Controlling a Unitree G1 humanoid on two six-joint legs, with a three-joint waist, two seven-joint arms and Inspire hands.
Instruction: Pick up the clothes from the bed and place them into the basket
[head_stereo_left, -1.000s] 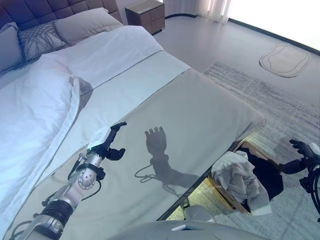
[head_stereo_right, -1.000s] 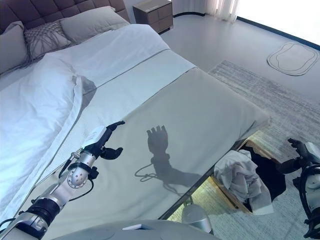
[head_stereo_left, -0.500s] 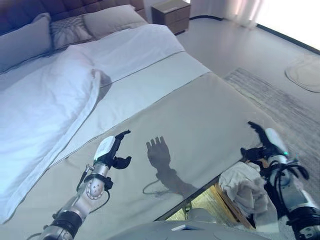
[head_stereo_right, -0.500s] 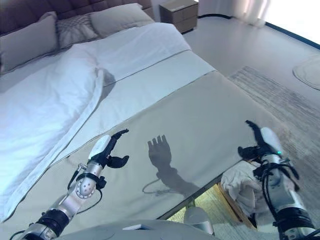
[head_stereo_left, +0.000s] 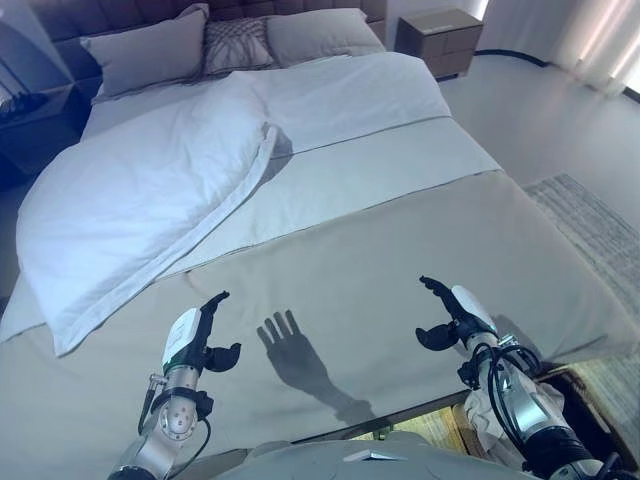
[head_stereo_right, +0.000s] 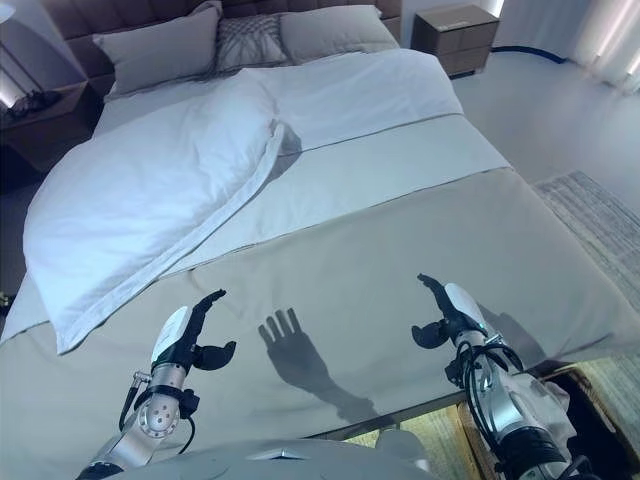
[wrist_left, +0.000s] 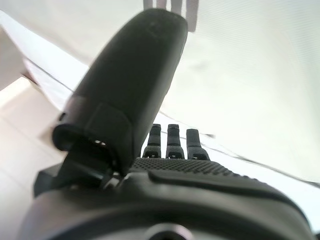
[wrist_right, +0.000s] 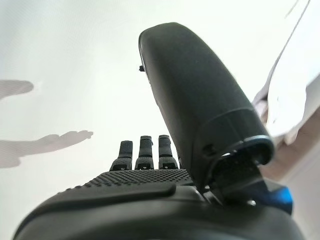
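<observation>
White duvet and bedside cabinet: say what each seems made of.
The folded-back white duvet looks like soft matt cotton-type fabric: it puffs up and creases. The brown bedside cabinet looks like smooth wood or wood veneer, with flat faces and hard edges; which one cannot be told.

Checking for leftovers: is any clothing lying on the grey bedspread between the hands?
No: the grey bedspread is bare between the left hand and right hand.
</observation>
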